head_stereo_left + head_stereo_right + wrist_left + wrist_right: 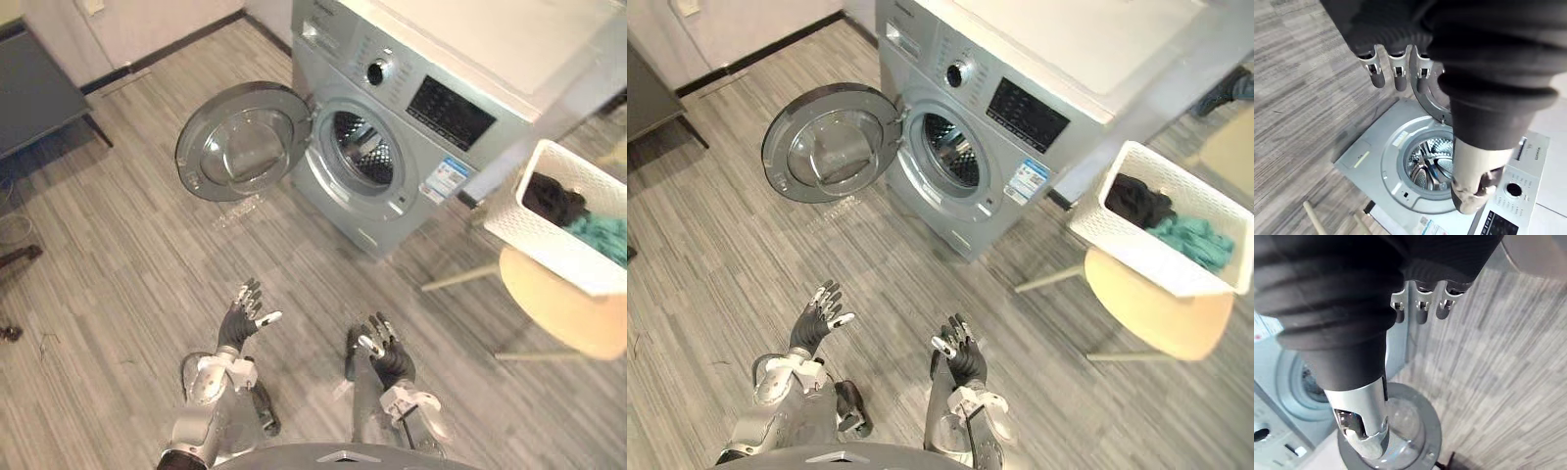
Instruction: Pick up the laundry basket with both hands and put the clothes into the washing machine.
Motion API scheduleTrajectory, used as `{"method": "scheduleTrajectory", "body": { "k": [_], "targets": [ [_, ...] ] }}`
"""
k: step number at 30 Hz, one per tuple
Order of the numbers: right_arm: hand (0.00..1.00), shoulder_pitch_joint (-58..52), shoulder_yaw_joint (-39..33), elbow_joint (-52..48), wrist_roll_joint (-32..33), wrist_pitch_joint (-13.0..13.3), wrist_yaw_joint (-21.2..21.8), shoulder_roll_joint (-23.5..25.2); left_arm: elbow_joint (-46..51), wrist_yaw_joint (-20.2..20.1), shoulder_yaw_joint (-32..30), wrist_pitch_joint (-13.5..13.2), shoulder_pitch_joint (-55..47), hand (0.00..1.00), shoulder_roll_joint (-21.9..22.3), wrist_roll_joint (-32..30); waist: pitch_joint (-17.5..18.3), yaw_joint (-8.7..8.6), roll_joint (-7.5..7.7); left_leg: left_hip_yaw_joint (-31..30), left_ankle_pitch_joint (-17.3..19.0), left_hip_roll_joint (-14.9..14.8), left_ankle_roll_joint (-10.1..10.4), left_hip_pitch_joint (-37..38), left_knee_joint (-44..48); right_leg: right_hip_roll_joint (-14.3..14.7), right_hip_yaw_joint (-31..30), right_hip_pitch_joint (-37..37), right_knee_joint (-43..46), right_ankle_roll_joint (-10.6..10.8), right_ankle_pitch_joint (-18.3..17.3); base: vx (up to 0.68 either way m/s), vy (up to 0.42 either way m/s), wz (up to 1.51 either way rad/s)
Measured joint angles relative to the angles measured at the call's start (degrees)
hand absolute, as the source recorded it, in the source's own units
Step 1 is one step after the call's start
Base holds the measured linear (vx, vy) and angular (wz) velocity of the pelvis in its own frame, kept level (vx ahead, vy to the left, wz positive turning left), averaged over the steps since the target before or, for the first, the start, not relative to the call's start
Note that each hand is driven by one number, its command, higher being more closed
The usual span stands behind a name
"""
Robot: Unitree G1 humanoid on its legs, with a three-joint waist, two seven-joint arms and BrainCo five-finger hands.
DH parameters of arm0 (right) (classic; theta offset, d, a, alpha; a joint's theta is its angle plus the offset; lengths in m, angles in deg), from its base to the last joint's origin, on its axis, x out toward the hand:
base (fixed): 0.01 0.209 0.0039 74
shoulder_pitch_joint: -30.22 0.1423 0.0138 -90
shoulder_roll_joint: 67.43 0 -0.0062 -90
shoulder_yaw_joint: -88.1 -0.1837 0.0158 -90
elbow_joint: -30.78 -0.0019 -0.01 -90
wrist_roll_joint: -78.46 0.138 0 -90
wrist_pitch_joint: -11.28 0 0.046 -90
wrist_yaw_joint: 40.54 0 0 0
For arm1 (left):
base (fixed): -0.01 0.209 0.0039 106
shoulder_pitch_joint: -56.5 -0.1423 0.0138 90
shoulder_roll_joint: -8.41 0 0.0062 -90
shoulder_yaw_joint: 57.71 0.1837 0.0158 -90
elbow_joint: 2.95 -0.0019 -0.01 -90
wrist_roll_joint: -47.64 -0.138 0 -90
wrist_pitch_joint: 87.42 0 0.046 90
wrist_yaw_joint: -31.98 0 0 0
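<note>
Floor of grey wood-look planks (118, 264) covers the whole room. Nearest, the left robot hand (245, 315) and right robot hand (377, 348) are raised side by side above the bare floor, fingers straight and spread wide, holding nothing. Further out on the right is a small round pale-wood stool (1156, 318) on splayed legs. On it sits the white plastic laundry basket (1146, 257), well apart from both hands, holding a black garment (1136, 201) and a teal garment (1197, 240). Ahead is the silver front-loading washing machine (362, 220). Its round glass door (828, 142) is swung fully open to the left, and the steel drum (950, 147) is visible. Far left is a dark grey cabinet (34, 93). The pale back wall (147, 20) has a dark baseboard (162, 46).
</note>
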State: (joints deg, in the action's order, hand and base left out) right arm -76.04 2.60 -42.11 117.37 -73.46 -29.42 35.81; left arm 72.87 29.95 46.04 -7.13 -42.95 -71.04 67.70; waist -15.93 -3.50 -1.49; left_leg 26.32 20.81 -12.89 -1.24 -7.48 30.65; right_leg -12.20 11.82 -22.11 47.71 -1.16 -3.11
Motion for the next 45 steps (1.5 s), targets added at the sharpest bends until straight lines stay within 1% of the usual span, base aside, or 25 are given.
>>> {"method": "scheduleTrajectory", "body": {
  "k": [1, 2, 4, 6, 9, 13, 14, 15, 17, 19, 21, 24, 26, 29, 31, 34, 35, 36, 37, 38, 40, 42, 43, 44, 45],
  "targets": [
    [0.00, 0.2, 0.9, 0.7, -0.3, 0.0, -0.1, 0.1, 0.0, -0.3, -0.2, 0.0, -0.3, 0.00, -0.3, 0.0, 1.3, 0.28, 0.11, 1.1, -1.5, 1.1, -0.7, 0.8, -2.6, -0.3, 2.7, 3.3, 5.7, 0.2, -1.8, -0.18, 0.113, -0.41],
    [0.00, 0.7, 1.3, 0.9, -0.7, 0.0, -0.2, 0.2, 0.0, -0.7, -0.3, 0.0, -0.4, 0.00, -0.6, -0.1, 2.8, 0.16, 1.66, 1.5, -3.2, 2.3, -1.4, 0.6, -5.0, -0.5, 4.6, 6.0, 7.7, 0.8, -3.1, -0.12, 0.046, -0.21],
    [0.00, 1.0, 1.3, 0.9, -1.1, 0.0, -0.3, 0.2, 0.1, -1.0, -0.3, 0.0, 0.3, 0.00, -0.8, -0.1, 3.6, 0.29, 2.56, 2.3, -6.0, 4.2, -2.1, 0.1, -8.7, 0.0, 6.9, 10.7, 6.8, 3.2, -4.7, -0.12, 0.010, -0.05],
    [0.00, 2.3, 0.9, 0.5, -1.5, 0.1, -1.0, 0.1, 0.2, -1.2, -1.3, 0.1, 0.4, 0.00, -0.5, -0.1, 6.0, 2.56, 4.24, 5.6, -8.3, 4.5, -2.8, -2.9, -9.8, 2.7, 7.3, 17.5, -7.6, 6.6, -6.7, -0.20, -0.019, -0.60],
    [0.00, 5.0, -0.5, -1.6, -3.4, 1.2, -3.3, 0.3, 0.4, -1.1, -2.3, 0.6, 0.3, 0.00, 0.2, -0.2, 7.1, 4.31, 4.05, 7.7, -12.4, 3.2, -3.5, -8.6, -10.6, 7.6, 3.9, 19.3, -27.3, 5.2, -10.3, -0.24, -0.081, -0.91],
    [0.00, 5.0, -3.1, -5.7, -5.7, 3.4, -8.2, 0.7, 1.6, -0.7, -2.2, 1.0, 0.4, 0.00, -0.1, -0.5, 6.8, 4.05, 3.97, 9.6, -13.1, -0.4, -2.8, -9.6, -7.3, 10.9, 0.4, 22.6, -38.1, 4.6, -9.9, -0.26, -0.172, -0.62],
    [0.00, 4.9, -3.1, -7.1, -7.7, 4.4, -9.7, 0.8, 2.7, -0.7, -1.9, 0.9, 0.2, 0.00, -0.1, -0.6, 6.5, 4.09, 3.55, 8.4, -13.3, -1.9, -2.1, -9.6, -6.2, 12.1, -0.8, 22.5, -37.9, 3.9, -9.5, -0.23, -0.140, -0.76],
    [0.00, 4.9, -3.1, -7.8, -8.2, 5.5, -11.0, 1.0, 3.3, -0.6, -1.3, 0.9, 0.4, 0.00, -0.1, -0.6, 6.3, 3.64, 3.38, 3.7, -14.3, -2.5, -0.2, -10.2, -5.3, 12.8, -2.2, 21.6, -36.6, 3.4, -9.2, -0.23, -0.137, -0.76],
    [0.00, 4.5, -3.2, -9.3, -9.3, 5.9, -12.2, 1.4, 4.6, -0.5, 0.2, 0.9, 0.5, 0.00, 0.0, -0.6, 5.8, 3.51, 3.26, -4.2, -14.3, -3.0, 1.1, -10.7, -3.1, 13.7, -5.2, 19.9, -33.8, 3.3, -9.1, -0.19, -0.096, -0.89],
    [0.00, 2.7, -3.0, -12.5, -9.6, 6.4, -13.0, 2.2, 5.6, 0.1, 1.4, 0.8, 0.7, 0.00, 1.1, -0.6, 5.0, 3.51, 2.21, -9.6, -12.0, -3.8, 3.4, -9.8, -1.2, 15.0, -8.7, 19.0, -31.9, 3.3, -9.1, -0.18, 0.006, -1.36],
    [0.00, 0.4, -2.6, -15.4, -9.6, 7.0, -13.2, 2.9, 6.4, 1.7, 2.2, 0.0, 0.7, 0.00, 2.5, -0.3, 4.7, 3.52, 1.39, -11.3, -8.6, -4.4, 4.2, -8.3, -1.0, 16.2, -12.2, 17.1, -30.3, 2.9, -9.5, -0.26, 0.124, -1.43],
    [0.00, -4.0, -2.3, -19.2, -9.5, 7.2, -14.6, 4.7, 6.6, 3.9, 2.7, -0.4, 1.8, 0.00, 3.2, 0.8, 4.6, 2.47, 2.21, -6.4, -6.7, -4.6, 4.3, -7.3, 0.1, 15.0, -14.9, 13.9, -27.6, 3.0, -11.0, -0.21, 0.167, -0.86],
    [0.00, -5.6, -1.2, -19.5, -8.8, 7.2, -15.2, 5.7, 6.6, 5.7, 3.6, -0.7, 1.8, 0.00, 2.5, 1.2, 4.5, 2.08, 3.90, -2.4, -6.5, -1.2, 4.3, -2.5, -3.4, 11.2, -17.4, 13.5, -26.0, 4.5, -11.7, -0.09, 0.208, -0.88],
    [0.00, -4.8, -0.4, -19.0, -8.9, 7.4, -15.1, 5.5, 6.7, 5.7, 6.5, -2.0, 2.3, 0.00, 1.6, 1.2, 5.6, 0.65, 3.85, 1.1, -6.4, 1.3, 3.6, -0.7, -5.9, 7.3, -17.5, 10.8, -25.4, 5.9, -10.7, -0.04, 0.189, -0.71],
    [0.00, -3.4, 0.8, -17.8, -8.9, 7.3, -15.1, 5.1, 6.7, 5.9, 6.9, -2.2, 3.3, 0.00, 0.9, 1.2, 5.5, 0.60, 3.80, 2.7, -6.0, 0.8, 3.0, -0.6, -6.0, 6.3, -17.0, 8.1, -23.8, 5.6, -9.3, -0.02, 0.121, -0.60],
    [0.00, -1.8, -0.4, -17.2, -9.1, 7.3, -15.5, 5.0, 6.4, 6.7, 8.6, -2.8, 5.5, 0.00, 0.3, 2.4, 4.8, -0.32, 2.56, 2.8, -5.0, -1.8, 4.7, 0.9, -5.8, 5.3, -15.6, 3.4, -22.9, 5.3, -8.6, 0.06, -0.036, -0.19],
    [0.00, -1.0, -1.0, -16.5, -9.5, 7.4, -15.9, 5.0, 5.9, 6.7, 9.1, -2.9, 5.6, 0.00, 0.1, 2.4, 5.0, -0.51, 2.83, 2.4, -4.5, -2.4, 6.2, 2.4, -5.6, 4.4, -14.6, 3.1, -26.3, 5.4, -5.7, 0.23, -0.174, 0.07],
    [0.00, -0.9, -1.2, -16.3, -10.1, 7.6, -17.0, 5.0, 4.8, 6.7, 9.3, -3.2, 5.4, 0.00, -0.3, 2.4, 5.8, -0.79, 4.48, 1.5, -3.7, -2.6, 8.6, 4.0, -3.2, 3.1, -13.6, 3.8, -28.8, 7.5, 2.6, 0.25, -0.191, 0.11],
    [0.00, -0.4, -1.1, -16.1, -10.1, 7.6, -17.3, 4.5, 3.4, 6.7, 9.0, -3.2, 5.7, 0.00, 0.7, 2.5, 5.7, -0.87, 3.27, 0.8, -3.2, -4.2, 9.3, 4.7, -2.5, 3.9, -12.6, 4.0, -26.9, 8.2, 1.2, 0.31, -0.225, 0.03],
    [0.00, -0.3, -1.1, -16.6, -10.2, 7.6, -17.7, 3.5, 2.8, 6.7, 8.9, -3.1, 5.1, 0.00, 1.9, 3.0, 6.6, -0.68, 1.47, 0.0, -3.4, -5.9, 10.3, 5.0, -2.6, 5.6, -12.2, 3.6, -25.0, 7.4, -0.3, 0.26, -0.191, -0.15],
    [0.00, 0.9, -1.1, -18.0, -12.0, 7.6, -17.9, 2.6, 2.9, 6.6, 8.2, -3.2, 4.5, 0.00, 2.5, 3.5, 7.0, -0.01, 0.37, -1.2, -4.6, -8.2, 11.3, 6.2, -1.4, 8.3, -12.3, 2.6, -20.8, 6.2, -4.1, 0.33, -0.275, -0.36],
    [0.00, 0.8, -0.8, -20.5, -14.2, 7.5, -18.0, 2.7, 3.2, 6.5, 6.7, -3.1, 3.3, 0.00, 3.7, 3.8, 6.8, 0.07, 0.01, -7.0, -8.1, -12.6, 4.6, 2.1, 11.1, 10.8, -11.1, 4.2, -16.7, 4.0, -8.7, 0.31, -0.333, -0.20],
    [0.00, 0.0, -0.7, -21.9, -15.2, 7.5, -18.0, 2.6, 3.4, 6.4, 6.4, -3.1, 2.4, 0.00, 4.2, 4.6, 6.7, 0.33, -0.07, -9.8, -12.9, -14.8, -2.1, -0.5, 18.5, 11.8, -10.7, 6.5, -15.8, 3.0, -10.6, 0.33, -0.271, -0.16],
    [0.00, -2.3, -0.7, -24.3, -16.9, 7.5, -18.1, 2.5, 3.7, 5.4, 6.6, -2.7, 0.3, 0.00, 4.4, 4.6, 6.5, 1.53, -0.09, -12.6, -23.7, -18.1, -6.5, -3.3, 26.8, 13.0, -10.0, 11.5, -16.5, 1.3, -12.7, 0.33, -0.232, -0.12],
    [0.00, -3.2, -1.0, -25.4, -16.9, 7.6, -18.2, 2.1, 3.8, 5.0, 7.1, -2.6, -0.3, 0.00, 4.4, 4.6, 6.7, 1.59, -0.04, -12.5, -24.0, -18.6, -6.0, -4.2, 29.7, 13.0, -9.7, 13.2, -17.0, 0.8, -13.3, 0.31, -0.170, 0.03]
  ]
}}
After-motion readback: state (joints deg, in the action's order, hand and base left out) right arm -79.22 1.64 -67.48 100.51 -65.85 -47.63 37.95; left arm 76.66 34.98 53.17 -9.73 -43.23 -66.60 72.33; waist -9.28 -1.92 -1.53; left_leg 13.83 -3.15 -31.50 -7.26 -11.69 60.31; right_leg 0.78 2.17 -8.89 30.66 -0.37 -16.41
